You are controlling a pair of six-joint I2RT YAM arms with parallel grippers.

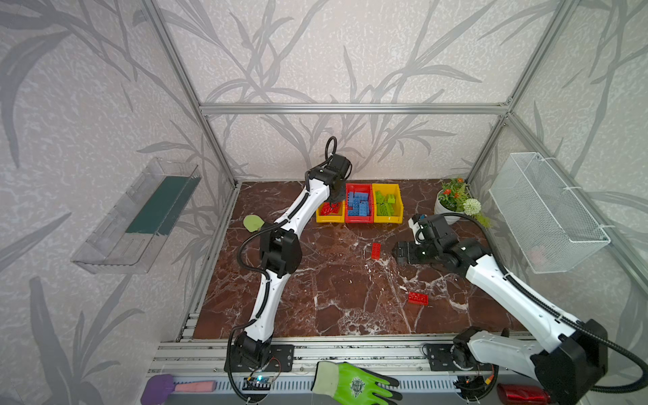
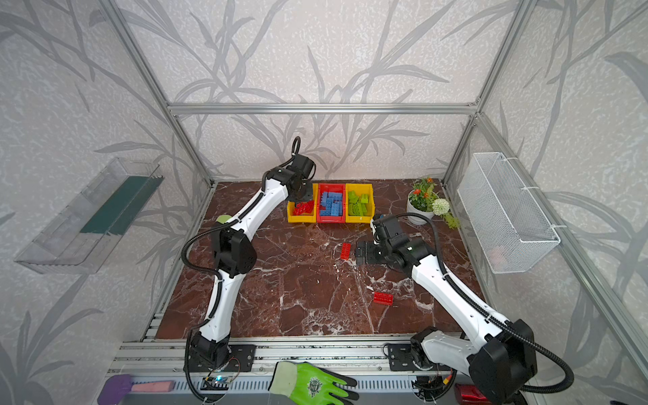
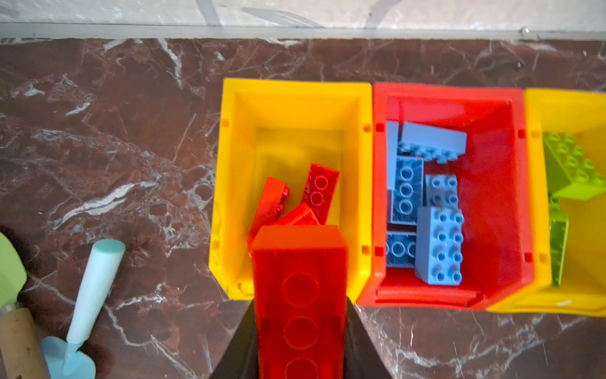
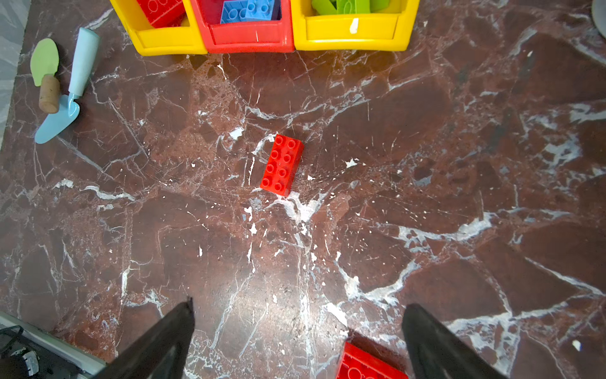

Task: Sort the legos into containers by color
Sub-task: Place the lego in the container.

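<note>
A green glove (image 1: 354, 384) lay on the front rail, nearest the camera. On the marble table (image 1: 315, 308) the near red brick (image 1: 417, 298) lay flat on its own. Farther in, the right gripper (image 4: 298, 303) hovered low, its jaws spread wide with nothing between them. The middle red brick (image 4: 282, 165) lay ahead of it, studs up, apart from both fingers.

Past that, the left arm (image 1: 280, 245) stretched diagonally across the table. In both top views it covered all but the blade of a green spade (image 1: 253, 222). The right wrist view showed the spade's wooden handle and a blue trowel (image 4: 70, 88) just beside it.

At the back three joined bins stood in a row:
- the left yellow bin (image 3: 226, 183) held red bricks (image 3: 295, 200);
- the red bin (image 3: 492, 197) held blue bricks (image 3: 433, 213);
- the right yellow bin (image 3: 533, 157) held green bricks (image 3: 570, 164).

The top views mostly hid the left gripper (image 3: 300, 305) under its wrist. The left wrist view showed it clenched on the held red brick (image 3: 300, 262), underside to the camera, above the left yellow bin's front edge. A potted plant (image 1: 452, 203) stood to the right of the bins, and a wire basket (image 1: 547, 210) hung on the wall beyond.
</note>
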